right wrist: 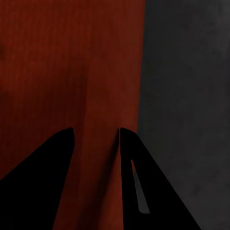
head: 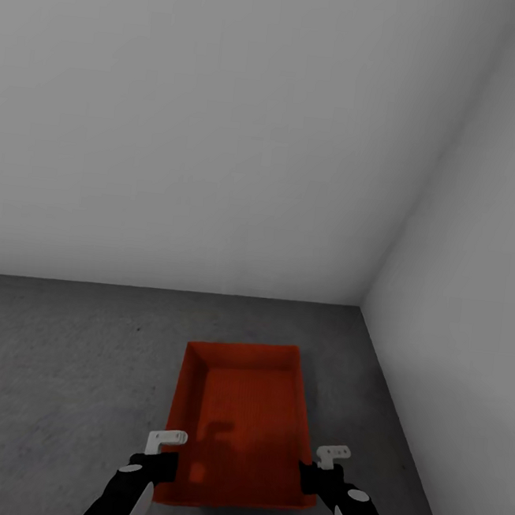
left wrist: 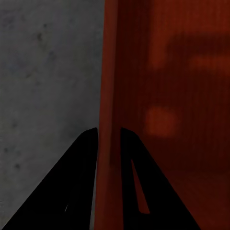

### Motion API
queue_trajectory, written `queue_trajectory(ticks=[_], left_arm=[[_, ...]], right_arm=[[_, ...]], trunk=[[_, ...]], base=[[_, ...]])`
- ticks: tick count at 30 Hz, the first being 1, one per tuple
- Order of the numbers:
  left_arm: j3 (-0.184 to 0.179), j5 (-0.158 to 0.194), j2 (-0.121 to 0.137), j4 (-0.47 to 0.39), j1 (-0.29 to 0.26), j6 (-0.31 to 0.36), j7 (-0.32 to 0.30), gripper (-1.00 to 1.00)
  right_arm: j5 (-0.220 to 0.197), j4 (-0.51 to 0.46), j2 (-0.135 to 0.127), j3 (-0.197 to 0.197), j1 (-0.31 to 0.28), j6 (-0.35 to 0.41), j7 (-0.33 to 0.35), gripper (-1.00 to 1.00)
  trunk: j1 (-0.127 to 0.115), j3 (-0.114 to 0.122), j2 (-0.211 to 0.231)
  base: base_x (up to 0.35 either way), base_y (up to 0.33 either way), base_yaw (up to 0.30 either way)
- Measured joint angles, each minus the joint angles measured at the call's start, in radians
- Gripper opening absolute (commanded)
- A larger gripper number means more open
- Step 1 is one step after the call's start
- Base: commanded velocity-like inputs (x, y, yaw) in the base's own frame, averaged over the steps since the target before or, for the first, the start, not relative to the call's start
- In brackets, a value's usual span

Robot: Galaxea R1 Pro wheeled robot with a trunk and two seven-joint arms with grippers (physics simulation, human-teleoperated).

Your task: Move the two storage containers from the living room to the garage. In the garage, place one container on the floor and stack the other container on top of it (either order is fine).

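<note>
One orange-red storage container [head: 245,415] lies level in front of me, low over the dark grey garage floor [head: 63,372], near the corner of two white walls. I cannot tell whether it rests on the floor. My left gripper [head: 163,463] is at its left wall; the left wrist view shows the black fingers [left wrist: 88,158] pressed close on both sides of that thin wall [left wrist: 108,96]. My right gripper [head: 321,478] straddles the right wall [right wrist: 103,105], with its fingers [right wrist: 62,153] wider apart and a gap showing beside the wall.
A plain white wall [head: 223,127] runs across ahead, and a second white wall [head: 474,312] closes the right side, meeting it in a corner just beyond the container. Bare concrete stretches away to the left.
</note>
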Motion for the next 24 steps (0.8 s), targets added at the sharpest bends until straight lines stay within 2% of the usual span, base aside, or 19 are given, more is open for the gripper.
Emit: queue_trajectory(ticks=[24], left_arm=[[0.006, -0.001, 0.0, 0.001, 0.0, -0.002, -0.008, -1.0]], right_arm=[[0.001, 0.0, 0.001, 0.001, -0.001, 0.0, -0.002, -1.0]], trunk=[[0.0, 0.0, 0.0]], base=[[0.0, 0.0, 0.0]])
